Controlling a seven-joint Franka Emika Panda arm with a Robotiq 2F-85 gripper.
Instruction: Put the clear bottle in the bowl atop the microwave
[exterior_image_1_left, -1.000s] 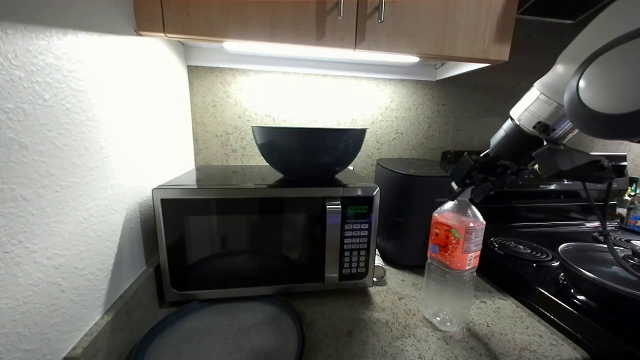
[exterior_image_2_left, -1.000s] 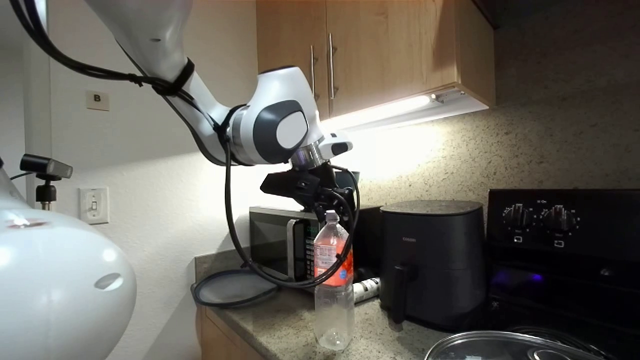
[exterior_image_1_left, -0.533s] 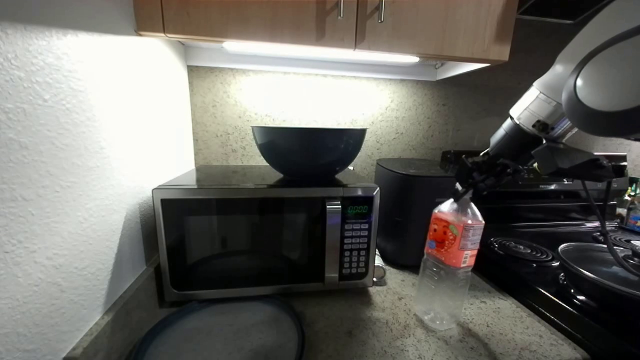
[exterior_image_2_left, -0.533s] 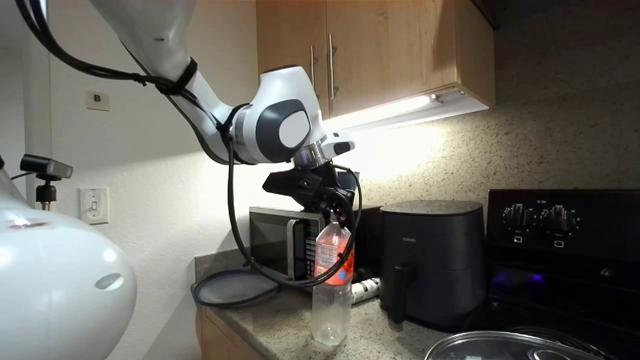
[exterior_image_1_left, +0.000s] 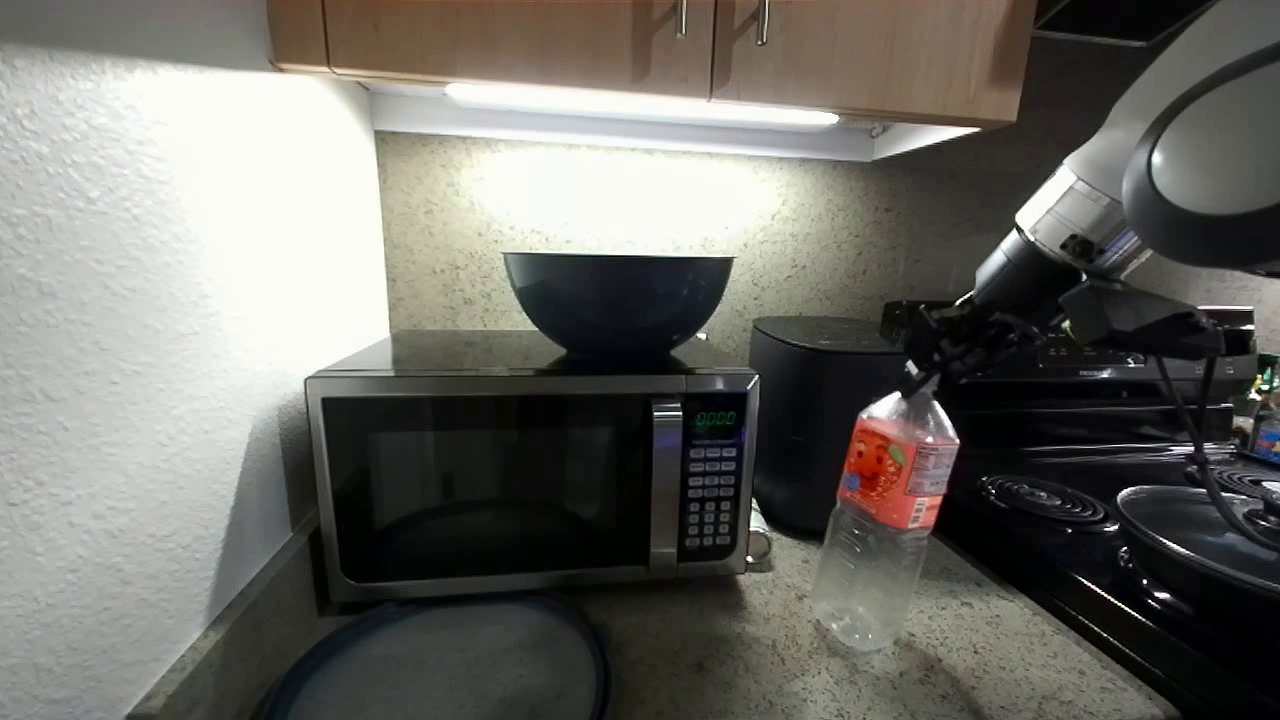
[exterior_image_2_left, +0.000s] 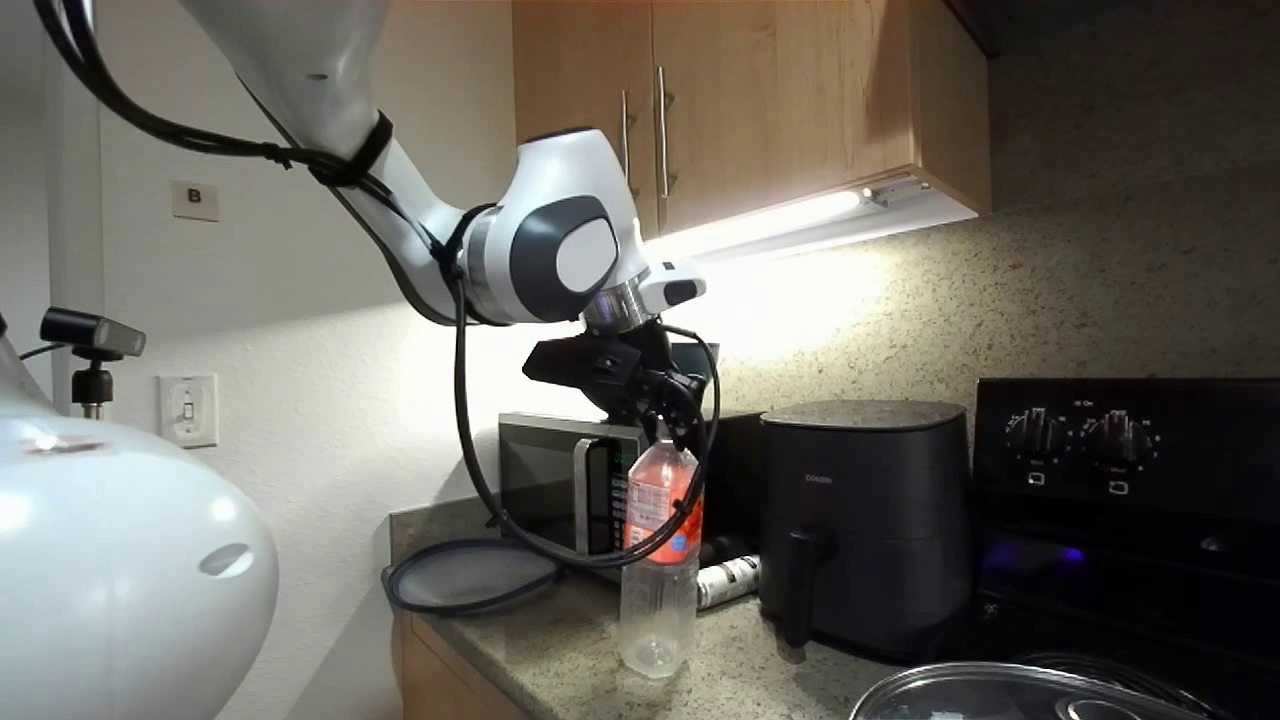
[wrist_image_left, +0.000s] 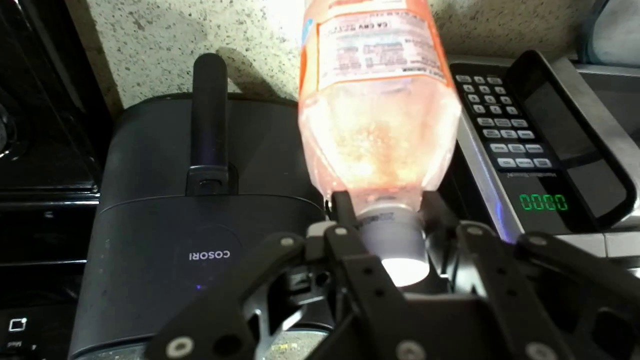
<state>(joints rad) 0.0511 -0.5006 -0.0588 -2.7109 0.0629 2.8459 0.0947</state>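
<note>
We see the end effector (wrist_image_left: 389, 215) drawn in on the clear bottle (exterior_image_1_left: 890, 520), its fingers (wrist_image_left: 344, 209) gripping either side of the neck by the white cap (wrist_image_left: 400, 245), the gap no wider than that neck. The bottle leans, cap toward the stove (exterior_image_1_left: 1060, 545), near the stove-side edge of the tabletop (exterior_image_1_left: 720, 660); whether its base touches down there we cannot tell. By the edge along the wall (exterior_image_1_left: 170, 350) we find the microwave (exterior_image_1_left: 500, 490), with the bowl (exterior_image_1_left: 620, 305) on top, well apart from the bottle. Between microwave and stove, toward the tabletop's back edge, stands a black air fryer (exterior_image_1_left: 825, 430).
</note>
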